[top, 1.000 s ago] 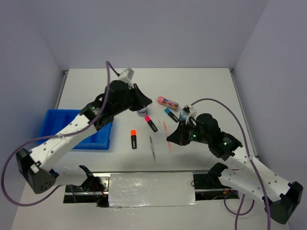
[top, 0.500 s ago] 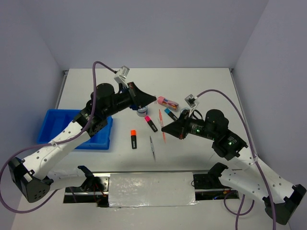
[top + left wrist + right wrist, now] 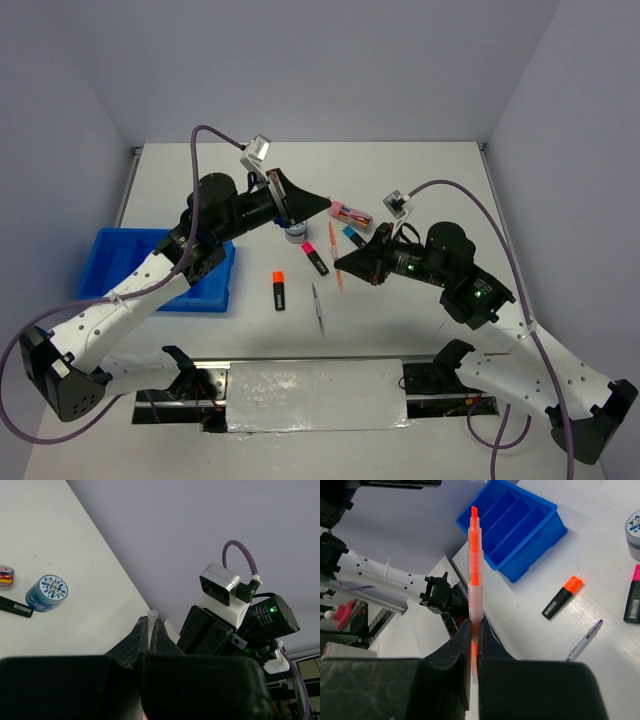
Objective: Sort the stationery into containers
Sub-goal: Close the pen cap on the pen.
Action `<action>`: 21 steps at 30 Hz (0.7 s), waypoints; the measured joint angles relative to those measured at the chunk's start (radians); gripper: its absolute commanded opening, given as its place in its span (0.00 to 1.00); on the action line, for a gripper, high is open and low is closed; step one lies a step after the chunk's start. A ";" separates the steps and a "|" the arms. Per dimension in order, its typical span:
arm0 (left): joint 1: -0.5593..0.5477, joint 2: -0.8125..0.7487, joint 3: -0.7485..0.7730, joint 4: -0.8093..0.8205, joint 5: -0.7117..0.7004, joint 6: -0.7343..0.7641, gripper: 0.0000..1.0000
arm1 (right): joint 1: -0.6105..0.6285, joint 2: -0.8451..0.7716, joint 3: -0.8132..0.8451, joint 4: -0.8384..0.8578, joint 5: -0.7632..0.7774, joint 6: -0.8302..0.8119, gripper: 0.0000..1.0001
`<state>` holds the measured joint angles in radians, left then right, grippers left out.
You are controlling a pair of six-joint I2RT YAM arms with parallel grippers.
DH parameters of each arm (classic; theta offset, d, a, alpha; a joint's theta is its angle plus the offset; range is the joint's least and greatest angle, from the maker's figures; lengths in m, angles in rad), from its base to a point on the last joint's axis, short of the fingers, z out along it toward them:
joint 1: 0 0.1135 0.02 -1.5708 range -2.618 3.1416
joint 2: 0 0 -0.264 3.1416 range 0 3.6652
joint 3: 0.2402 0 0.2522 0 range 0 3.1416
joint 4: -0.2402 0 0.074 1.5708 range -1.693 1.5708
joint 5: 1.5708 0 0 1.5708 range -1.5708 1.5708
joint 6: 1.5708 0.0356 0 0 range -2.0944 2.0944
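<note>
Blue plastic, the three-compartment tray (image 3: 120, 262) lies along the left edge of the white worktop (image 3: 430, 170), its middle hidden under the left arm. Above the middle of the worktop the left end effector (image 3: 322, 203) hangs in the air, its jaws pressed together on a thin clear tube (image 3: 152, 615) whose tip just pokes out between them; what that piece is I cannot tell. Facing it from the right, the right end effector (image 3: 343, 268) is clamped on the orange-tipped pen (image 3: 337, 258), which is held off the surface. The other pieces lie loose around the centre of the worktop. The pink capsule case (image 3: 350, 213) lies farthest back, with the blue-white tub (image 3: 296, 234) to its left, partly under the left end effector. Nearer the front edge lie the blue-capped highlighter (image 3: 354, 238), the pink-capped highlighter (image 3: 315, 256) and the orange-capped highlighter (image 3: 278, 290), all apart from one another. The grey pen (image 3: 318, 307) lies nearest the front edge, just right of the orange-capped one.
</note>
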<state>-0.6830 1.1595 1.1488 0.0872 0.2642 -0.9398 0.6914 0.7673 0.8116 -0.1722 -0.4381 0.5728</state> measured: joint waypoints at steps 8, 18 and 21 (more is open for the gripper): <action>0.007 0.015 -0.001 0.003 0.024 -0.006 0.00 | 0.000 0.002 0.002 -0.001 0.016 -0.010 0.00; 0.014 0.015 -0.010 0.004 0.032 -0.006 0.00 | 0.000 0.013 0.036 -0.017 0.043 -0.024 0.00; 0.015 0.015 -0.010 0.004 0.037 -0.006 0.00 | 0.000 0.016 0.039 -0.020 0.053 -0.026 0.00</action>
<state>-0.6678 1.1748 1.1385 0.0910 0.3012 -0.9463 0.6914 0.7834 0.8509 -0.1925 -0.3847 0.5472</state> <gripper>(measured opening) 0.041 0.038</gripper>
